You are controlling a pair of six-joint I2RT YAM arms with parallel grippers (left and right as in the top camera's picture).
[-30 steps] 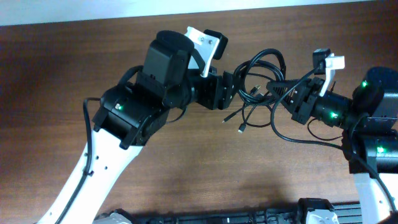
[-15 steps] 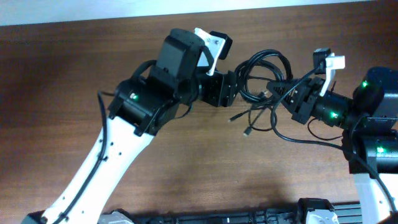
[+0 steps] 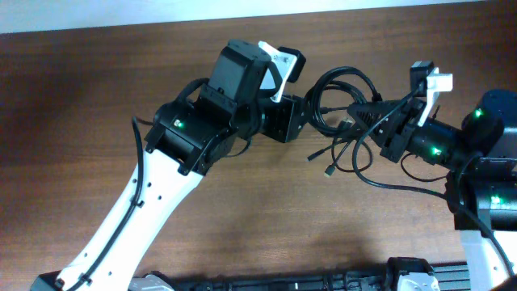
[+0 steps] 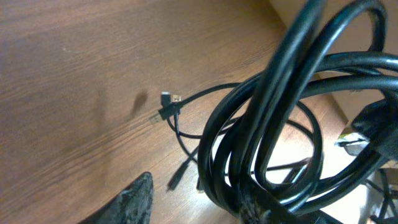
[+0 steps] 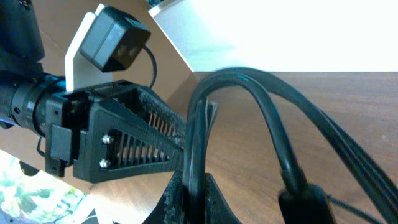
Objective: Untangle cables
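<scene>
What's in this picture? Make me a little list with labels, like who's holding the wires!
table: brown wood
cables: tangled black loops between the two claws
right claw: shut, pinching a cable loop
left claw: at the loops' other side; grip unclear
plug ends: small, sticking out of the tangle

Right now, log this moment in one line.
right claw: shut on cables | left claw: at cables, grip unclear | cables: tangled, plugs dangling
</scene>
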